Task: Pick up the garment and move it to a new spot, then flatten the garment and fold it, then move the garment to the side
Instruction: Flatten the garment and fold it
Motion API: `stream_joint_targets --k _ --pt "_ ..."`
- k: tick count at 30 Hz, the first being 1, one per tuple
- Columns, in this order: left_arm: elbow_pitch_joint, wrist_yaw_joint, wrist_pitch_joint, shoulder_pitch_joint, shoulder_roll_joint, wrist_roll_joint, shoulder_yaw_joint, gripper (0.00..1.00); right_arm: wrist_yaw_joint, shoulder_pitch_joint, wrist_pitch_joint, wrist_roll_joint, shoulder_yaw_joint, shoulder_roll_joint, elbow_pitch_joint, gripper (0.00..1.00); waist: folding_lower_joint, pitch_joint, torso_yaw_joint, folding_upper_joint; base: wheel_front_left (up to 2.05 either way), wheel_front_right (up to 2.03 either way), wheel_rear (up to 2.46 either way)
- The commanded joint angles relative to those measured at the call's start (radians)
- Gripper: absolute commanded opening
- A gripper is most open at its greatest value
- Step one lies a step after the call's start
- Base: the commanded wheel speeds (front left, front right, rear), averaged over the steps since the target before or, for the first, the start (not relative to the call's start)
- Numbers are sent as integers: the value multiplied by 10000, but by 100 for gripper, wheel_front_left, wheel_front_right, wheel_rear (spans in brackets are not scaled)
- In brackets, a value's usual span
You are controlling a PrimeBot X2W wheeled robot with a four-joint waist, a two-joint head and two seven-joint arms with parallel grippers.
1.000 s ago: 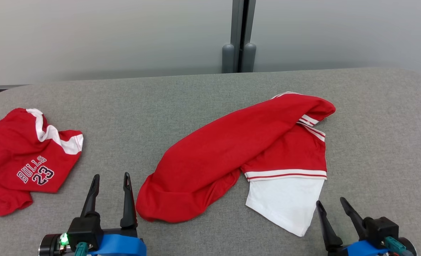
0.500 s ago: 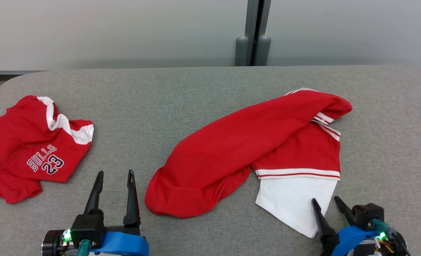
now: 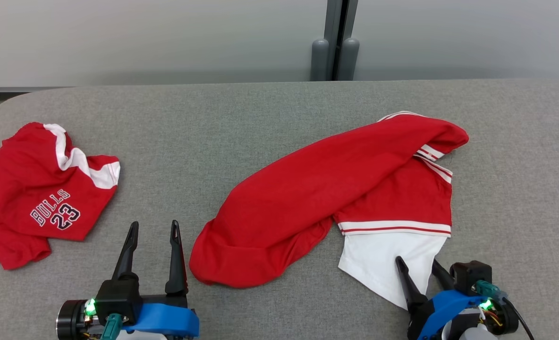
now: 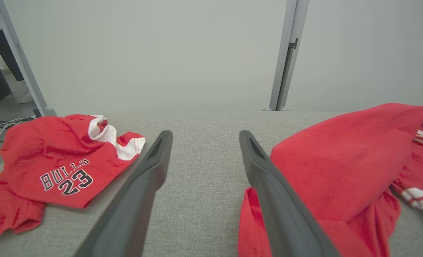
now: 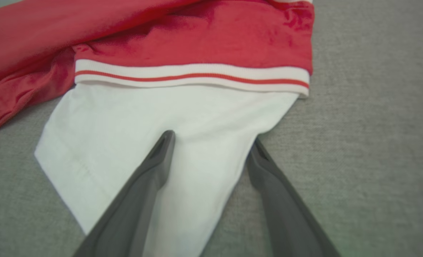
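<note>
garments: 2, both red and white
grippers: 2
table: 1, grey cloth-covered top (image 3: 260,123)
garment (image 3: 317,189): centre to right of the head view, lying on the table, crumpled, not folded
garment look: long red body runs as a diagonal from lower centre to upper right, folded over itself; white band with a red stripe (image 3: 395,227) below it; white panel (image 3: 378,259) sticks out at lower right
garment collar end: upper right, white-red ribbed trim (image 3: 433,153)
Bulls jersey (image 3: 38,193): far left of the frame, bunched up, print "BULLS 23" showing, well apart from the garment
left gripper (image 3: 154,224): lower left, fingers spread wide, nothing between them, over bare table between the two garments, just beside the garment's red hem
right gripper (image 3: 416,260): lower right, fingers spread wide, nothing gripped; one finger over the white panel, the other at its right edge
right gripper contact with cloth: cannot tell
background: pale wall panels, grey post (image 3: 334,42) at top centre
</note>
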Motion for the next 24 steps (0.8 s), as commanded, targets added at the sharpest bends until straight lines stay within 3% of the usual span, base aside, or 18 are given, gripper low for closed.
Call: stream_joint_targets --k 1,4,9,24 --pt "-9 31 -4 -130 -3 35 -23 100 60 52 201 74 314 289 332 0 0 23 -12 1 0 0 0" --pt "15 31 -4 -176 -3 27 -34 100 58 -59 188 200 448 245 445 0 0 47 -26 1 0 0 0" --pt "17 57 -4 -141 -3 4 -5 100 34 9 102 238 99 -156 -433 0 0 25 -82 1 0 0 0" --pt "-1 108 -4 217 -1 -92 124 100 34 2741 477 29 -1143 -1503 -4111 0 0 -339 -582 1 0 0 0"
